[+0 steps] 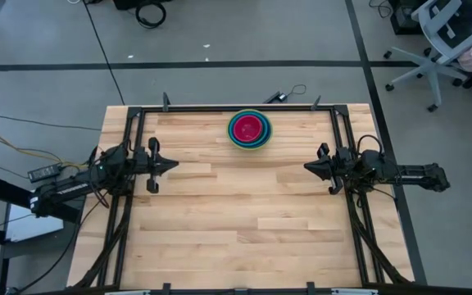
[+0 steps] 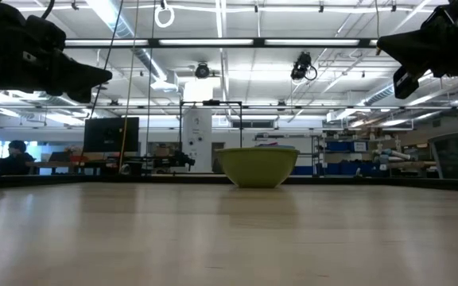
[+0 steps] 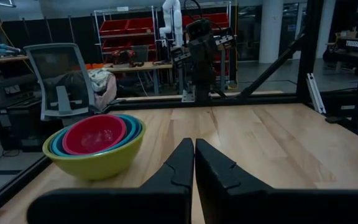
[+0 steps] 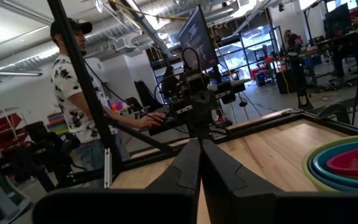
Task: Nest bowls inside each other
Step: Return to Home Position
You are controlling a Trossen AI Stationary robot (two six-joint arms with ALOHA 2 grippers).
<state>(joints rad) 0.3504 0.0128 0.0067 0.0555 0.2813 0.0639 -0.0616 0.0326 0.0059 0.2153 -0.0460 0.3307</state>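
The bowls (image 1: 250, 129) stand nested in one stack on the wooden table near its far edge, at the middle: an olive-green outer bowl (image 3: 98, 163) resting on its base, blue bowls inside it, a magenta-red one (image 3: 95, 134) innermost. The stack also shows in the low view (image 2: 257, 166) and the right wrist view (image 4: 347, 165). My left gripper (image 1: 173, 165) hovers shut above the table's left side, pointing level toward the right. My right gripper (image 1: 308, 166) hovers shut above the right side, pointing toward the left. Both are clear of the bowls.
A black metal frame (image 1: 236, 108) runs along the table's far, left and right edges. Bare wood lies between the grippers and toward the near edge. A person (image 4: 79, 93) stands beyond the table's left side, next to a monitor.
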